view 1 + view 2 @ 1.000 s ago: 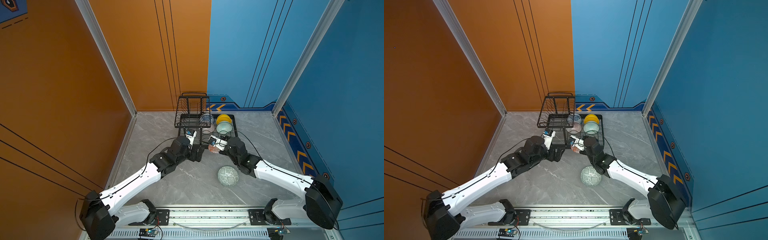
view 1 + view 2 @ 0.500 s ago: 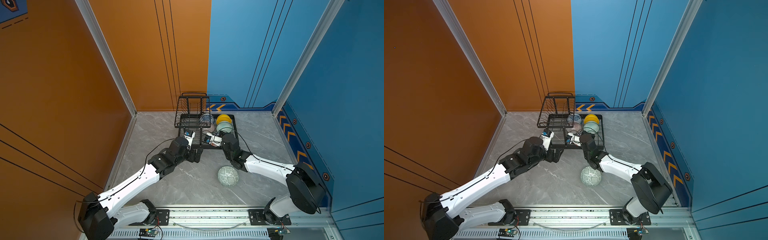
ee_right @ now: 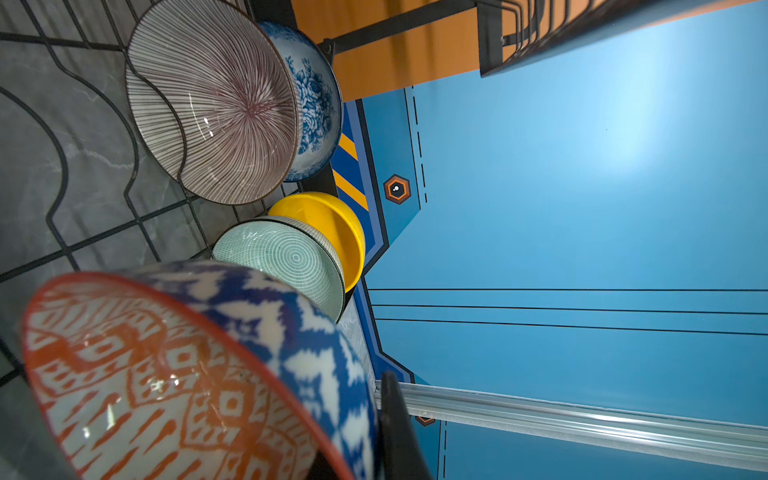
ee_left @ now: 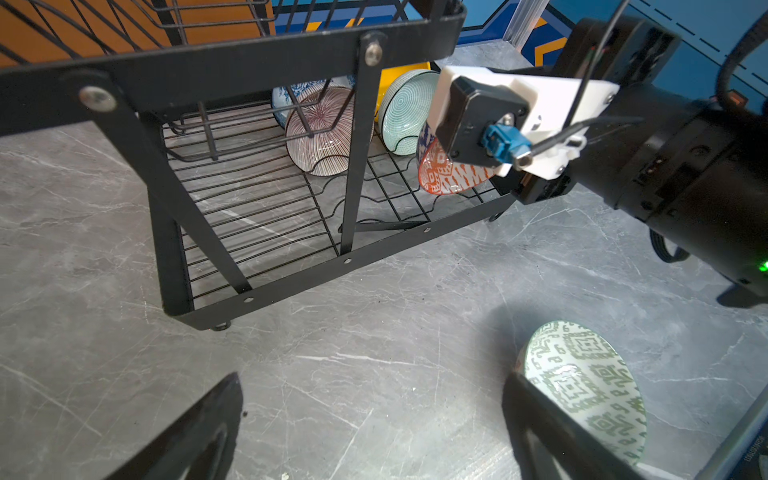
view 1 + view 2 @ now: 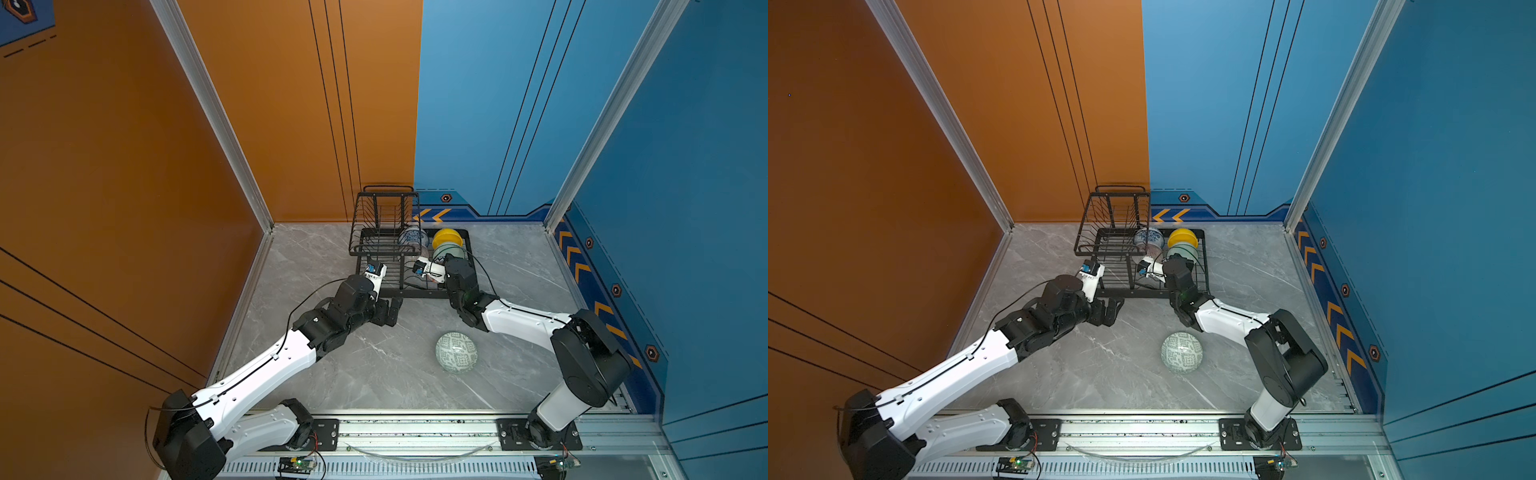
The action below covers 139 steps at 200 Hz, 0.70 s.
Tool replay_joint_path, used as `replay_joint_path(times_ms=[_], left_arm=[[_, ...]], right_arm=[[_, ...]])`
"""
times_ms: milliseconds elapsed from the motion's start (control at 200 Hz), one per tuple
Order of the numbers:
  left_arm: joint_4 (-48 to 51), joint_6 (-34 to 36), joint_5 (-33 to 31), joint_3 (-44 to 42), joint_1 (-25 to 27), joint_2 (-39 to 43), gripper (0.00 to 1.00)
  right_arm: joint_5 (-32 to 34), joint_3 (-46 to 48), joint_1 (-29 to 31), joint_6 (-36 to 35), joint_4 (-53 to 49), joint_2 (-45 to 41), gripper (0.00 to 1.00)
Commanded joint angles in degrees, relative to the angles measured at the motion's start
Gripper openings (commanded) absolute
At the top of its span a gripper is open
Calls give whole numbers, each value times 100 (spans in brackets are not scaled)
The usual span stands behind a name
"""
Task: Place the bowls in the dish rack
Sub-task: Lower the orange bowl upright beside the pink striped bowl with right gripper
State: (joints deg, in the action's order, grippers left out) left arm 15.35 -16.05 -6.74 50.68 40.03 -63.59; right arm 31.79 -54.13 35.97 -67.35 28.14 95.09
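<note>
Orange-white bowl (image 4: 449,179): tilted, clamped in right gripper (image 5: 434,281), at the near edge of the dish rack's (image 5: 376,249) lower tier.
Striped bowl (image 4: 320,133), blue floral bowl (image 3: 316,104), mint bowl (image 4: 405,120), yellow bowl (image 5: 446,239): on edge, deeper in the rack.
Green-white bowl (image 5: 456,351): on the table (image 5: 332,374), outside the rack.
Left gripper (image 4: 370,440): jaws wide apart, empty, before the rack.

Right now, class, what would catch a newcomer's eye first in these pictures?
The black dish rack stands at the back with four bowls on edge inside. The right gripper holds an orange-white bowl over its lower tier, while a green-white bowl sits alone on the grey tabletop.
</note>
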Motion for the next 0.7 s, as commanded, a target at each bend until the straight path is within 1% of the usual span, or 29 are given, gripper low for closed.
replay_joint_path(times_ms=[0, 170, 270, 691], left_arm=[[110, -38, 112, -59, -72, 134, 98], [144, -47, 121, -49, -79, 153, 98], [152, -47, 129, -50, -81, 163, 98], [187, -38, 164, -30, -109, 154, 98]], right_arm=[[173, -323, -57, -14, 332, 91, 0], [246, -530, -114, -15, 301, 346, 0], [315, -779, -160, 131, -39, 513, 0], [355, -1219, -123, 269, -230, 992, 0]])
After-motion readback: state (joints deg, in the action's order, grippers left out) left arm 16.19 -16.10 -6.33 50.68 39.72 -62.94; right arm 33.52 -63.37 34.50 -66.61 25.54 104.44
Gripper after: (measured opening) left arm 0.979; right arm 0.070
